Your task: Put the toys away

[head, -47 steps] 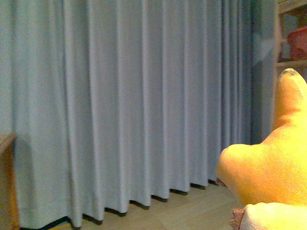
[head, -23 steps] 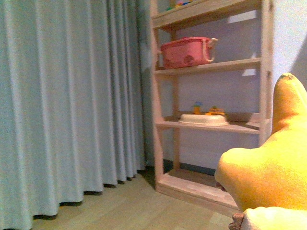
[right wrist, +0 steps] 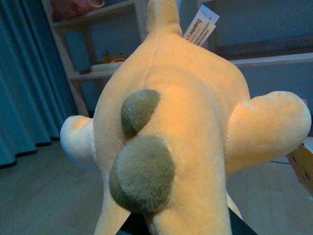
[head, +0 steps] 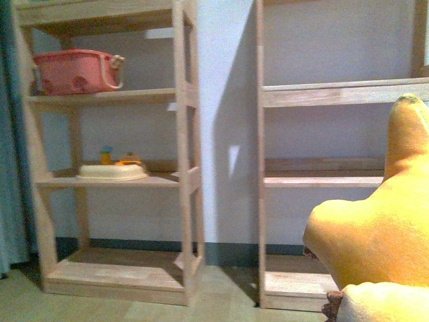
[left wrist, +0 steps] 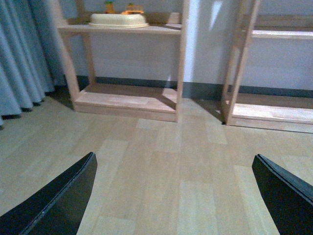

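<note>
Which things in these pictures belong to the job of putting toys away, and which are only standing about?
For the job: plush toy; wooden shelves, probably its destination.
Only standing about: pink basket; cream tray; curtain.

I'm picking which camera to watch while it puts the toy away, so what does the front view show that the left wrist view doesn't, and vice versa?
Only the front view: the orange-yellow plush toy, close at the right edge, and a pink basket on an upper shelf of the left shelf unit. Only the left wrist view: the left gripper, open with nothing between its black fingers. Both: the left shelf unit and right shelf unit against the wall, and a cream tray on a shelf of the left one.
</note>
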